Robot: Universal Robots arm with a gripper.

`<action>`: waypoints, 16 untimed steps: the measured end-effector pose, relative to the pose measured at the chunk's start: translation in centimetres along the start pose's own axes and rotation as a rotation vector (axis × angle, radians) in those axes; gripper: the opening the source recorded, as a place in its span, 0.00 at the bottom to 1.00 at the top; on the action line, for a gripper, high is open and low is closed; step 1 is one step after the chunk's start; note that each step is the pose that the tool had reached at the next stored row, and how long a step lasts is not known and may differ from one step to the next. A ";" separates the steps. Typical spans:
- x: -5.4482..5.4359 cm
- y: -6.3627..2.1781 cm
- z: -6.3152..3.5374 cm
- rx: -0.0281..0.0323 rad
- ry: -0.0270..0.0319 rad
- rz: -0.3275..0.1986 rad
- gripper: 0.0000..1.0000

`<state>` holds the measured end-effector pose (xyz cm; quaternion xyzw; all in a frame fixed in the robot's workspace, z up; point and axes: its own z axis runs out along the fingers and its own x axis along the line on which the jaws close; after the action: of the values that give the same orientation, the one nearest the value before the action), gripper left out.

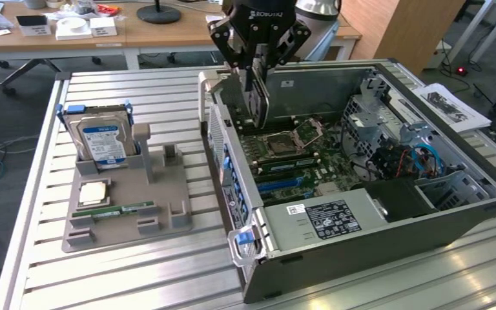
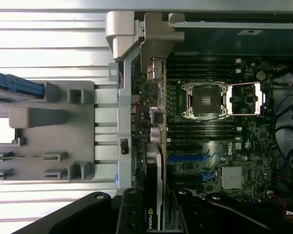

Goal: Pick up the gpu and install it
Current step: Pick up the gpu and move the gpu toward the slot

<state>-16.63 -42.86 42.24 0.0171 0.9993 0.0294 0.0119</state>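
My black gripper [image 1: 258,64] has its fingers pinched on the top edge of the thin, flat, dark gpu card [image 1: 263,106], upright over the green motherboard [image 1: 317,158] of the open grey computer case [image 1: 386,232]; I judge it light, stiff, fragile.

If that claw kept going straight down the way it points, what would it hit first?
Probably the motherboard inside the open computer case. The gpu held in the gripper hangs below it and would touch first; exact depth is unclear.
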 end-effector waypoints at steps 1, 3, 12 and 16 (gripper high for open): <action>-0.2 0.01 0.00 0.0000 0.0000 0.000 0.27; -0.6 0.02 0.01 0.0000 0.0001 0.000 0.27; -2.1 0.07 0.05 0.0000 0.0000 0.000 0.27; -2.6 0.09 0.06 -0.0001 0.0000 0.000 0.27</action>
<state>-14.01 -42.87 42.24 0.0171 0.9993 0.0294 0.0119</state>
